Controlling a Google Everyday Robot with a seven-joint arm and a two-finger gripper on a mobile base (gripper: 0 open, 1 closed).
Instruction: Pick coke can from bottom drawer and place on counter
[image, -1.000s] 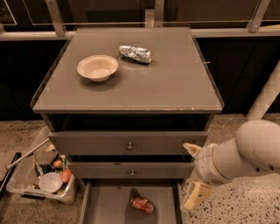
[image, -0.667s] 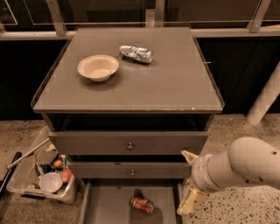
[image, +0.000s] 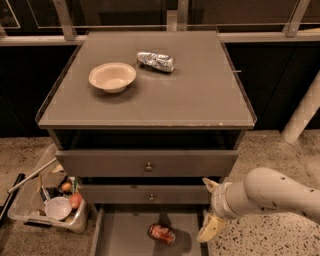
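**Cabinet seen from above and in front.** Your gripper (image: 210, 206) hung low at the right front of the cabinet, beside the right wall of the bottom drawer (image: 125, 235), which stood pulled out. Its fingers (image: 211, 229) were spread apart and held nothing. One pointed up toward the middle drawer (image: 115, 194), the other down beside the open tray. The coke can (image: 162, 233) lay on its side on the floor of the bottom drawer, right of centre. It was near your lower finger but apart from it. On the worktop (image: 200, 100) a cream bowl (image: 112, 76) sat at the left rear, with a crumpled silver can (image: 156, 61) near it, to its right and farther back. A clear bin (image: 30, 216) of odds and ends stood on the floor at the cabinet's left.
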